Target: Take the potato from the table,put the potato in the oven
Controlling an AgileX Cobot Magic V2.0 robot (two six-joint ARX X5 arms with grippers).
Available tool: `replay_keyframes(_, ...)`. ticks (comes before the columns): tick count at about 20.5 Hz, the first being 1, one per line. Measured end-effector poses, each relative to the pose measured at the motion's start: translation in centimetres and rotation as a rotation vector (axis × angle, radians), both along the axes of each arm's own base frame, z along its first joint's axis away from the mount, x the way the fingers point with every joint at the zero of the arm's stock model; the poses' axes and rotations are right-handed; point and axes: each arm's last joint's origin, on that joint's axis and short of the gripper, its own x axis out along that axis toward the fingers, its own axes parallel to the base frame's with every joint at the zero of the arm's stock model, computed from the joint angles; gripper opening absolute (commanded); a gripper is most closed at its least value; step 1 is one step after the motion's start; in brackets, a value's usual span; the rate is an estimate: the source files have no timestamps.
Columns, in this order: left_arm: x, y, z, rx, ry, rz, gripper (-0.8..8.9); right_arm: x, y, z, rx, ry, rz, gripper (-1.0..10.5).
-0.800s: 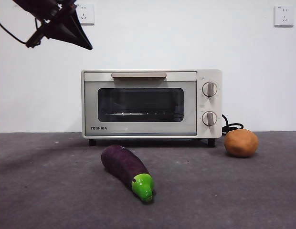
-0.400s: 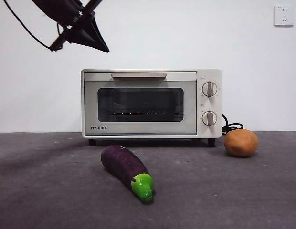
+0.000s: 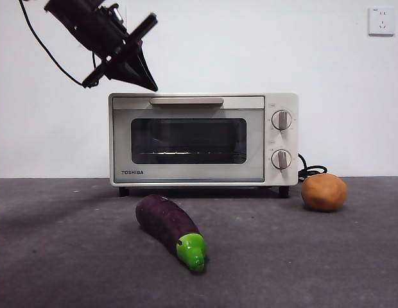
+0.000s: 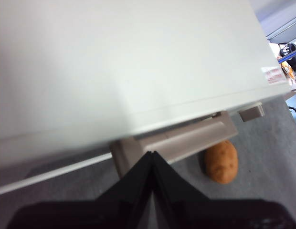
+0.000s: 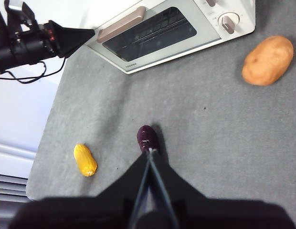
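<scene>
The orange-brown potato (image 3: 324, 192) lies on the table (image 3: 302, 269) to the right of the oven (image 3: 186, 173), beside its black cord. The oven's glass door is closed under the beige handle (image 3: 186, 101). My left gripper (image 3: 150, 85) hangs shut and holding nothing just above the oven's top left corner. In the left wrist view the left gripper (image 4: 151, 153) points over the oven's top (image 4: 129, 62) at the handle (image 4: 186, 138), with the potato (image 4: 221, 162) beyond. My right gripper (image 5: 149, 151) is shut and holds nothing, high over the table, far from the potato (image 5: 267, 60).
A dark purple eggplant (image 3: 168, 226) with a green tip lies in front of the oven, ahead of the right gripper. A small yellow vegetable (image 5: 85, 160) sits near the table's left edge. A white wall stands behind the oven.
The left gripper has moved right and down, from the upper left corner toward the oven's top left corner. Potato, eggplant and oven have not moved.
</scene>
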Motion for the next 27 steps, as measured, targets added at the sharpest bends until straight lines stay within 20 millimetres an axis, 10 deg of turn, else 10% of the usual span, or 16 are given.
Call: replay_keyframes(27, -0.9, -3.3, -0.5, 0.25, -0.104, -0.081, -0.06, 0.0, 0.0, -0.7, 0.005, 0.091, 0.0, 0.0)
